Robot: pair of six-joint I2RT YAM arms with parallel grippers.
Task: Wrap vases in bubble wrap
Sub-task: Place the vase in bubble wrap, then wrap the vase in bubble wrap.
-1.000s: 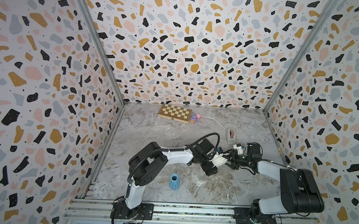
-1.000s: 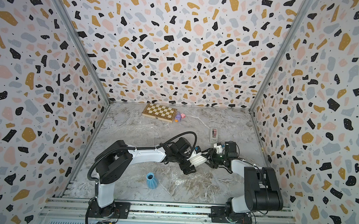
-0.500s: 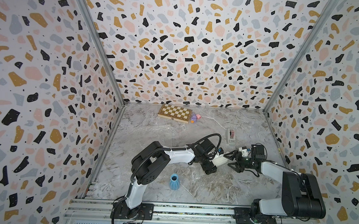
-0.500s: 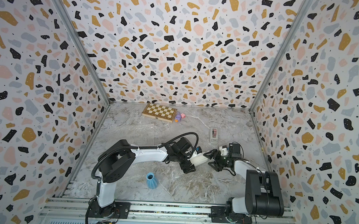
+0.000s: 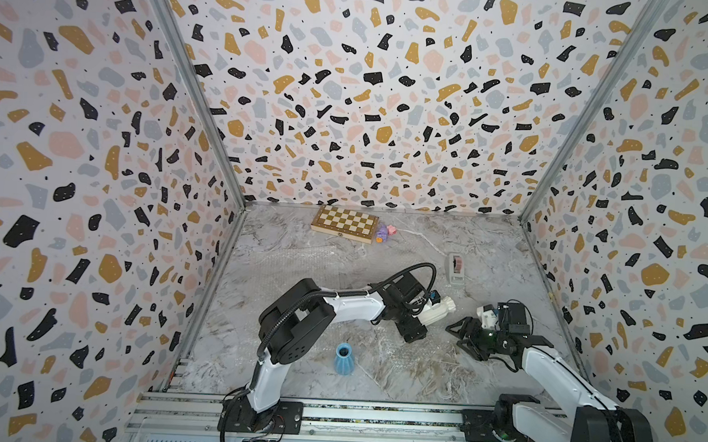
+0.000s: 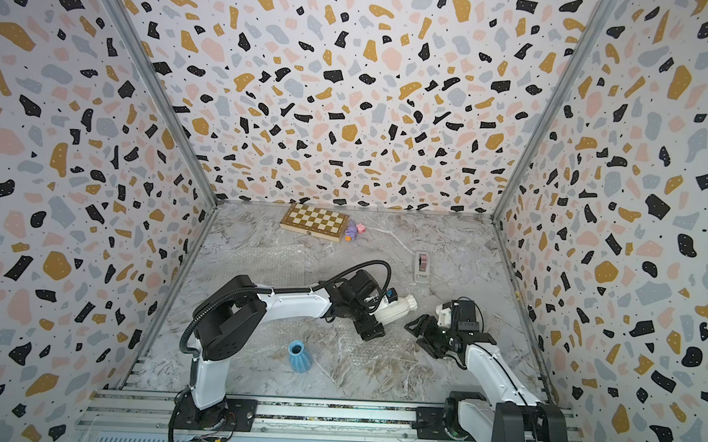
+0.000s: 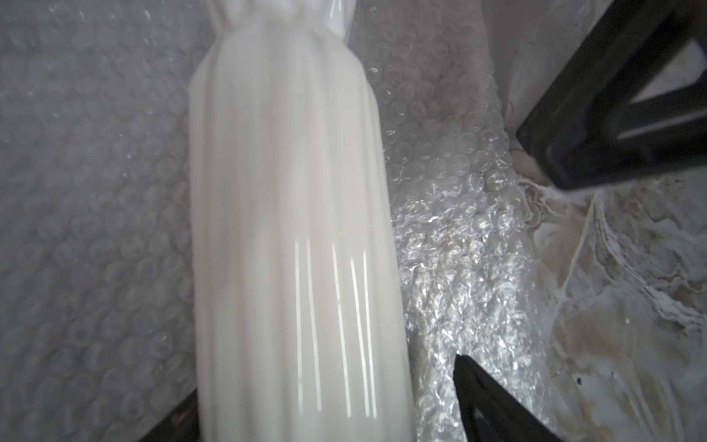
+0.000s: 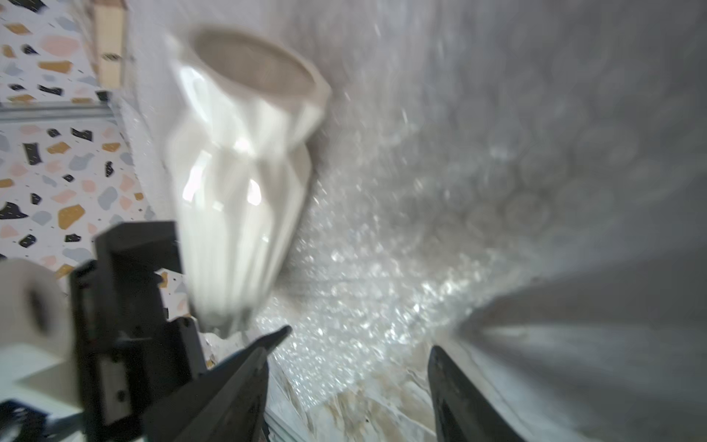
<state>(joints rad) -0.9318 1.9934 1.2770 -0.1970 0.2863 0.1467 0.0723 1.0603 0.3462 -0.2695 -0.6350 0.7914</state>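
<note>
Laying step, I judge: cream vase [image 7: 290,229] on bubble wrap [image 7: 95,229], left fingers [image 7: 497,405] loosely straddling it. The right fingers [image 8: 237,382], at its four o'clock, are spread and empty, and should next grab the wrap's edge.

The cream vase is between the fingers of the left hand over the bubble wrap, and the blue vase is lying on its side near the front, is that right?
Not quite: the blue vase stands upright near the front, mouth up, as both top views show. The rest holds: the cream vase is between the fingers of the left hand, over the bubble wrap.
</note>
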